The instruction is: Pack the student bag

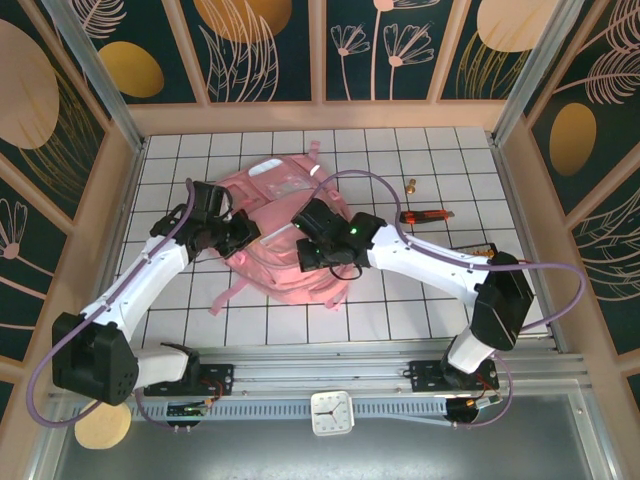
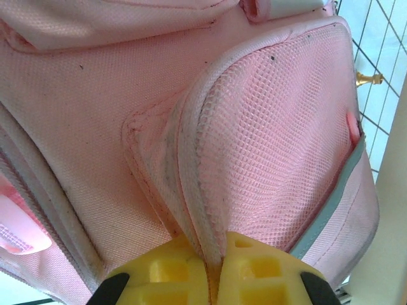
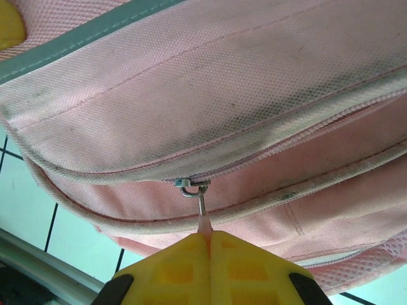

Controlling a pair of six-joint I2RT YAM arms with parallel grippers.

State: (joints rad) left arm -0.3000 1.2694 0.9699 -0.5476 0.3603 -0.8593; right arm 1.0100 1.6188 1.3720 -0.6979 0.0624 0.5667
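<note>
Your left gripper is clamped on the piped edge of the mesh side pocket of the student bag. The bag lies mid-table. Your right gripper is closed, pinching its zip pull.

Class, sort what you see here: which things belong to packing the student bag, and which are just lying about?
Job in hand: student bag; its zip pull; its mesh side pocket.
Lying about, for now: red and black tool; small brass piece; white clock.
</note>
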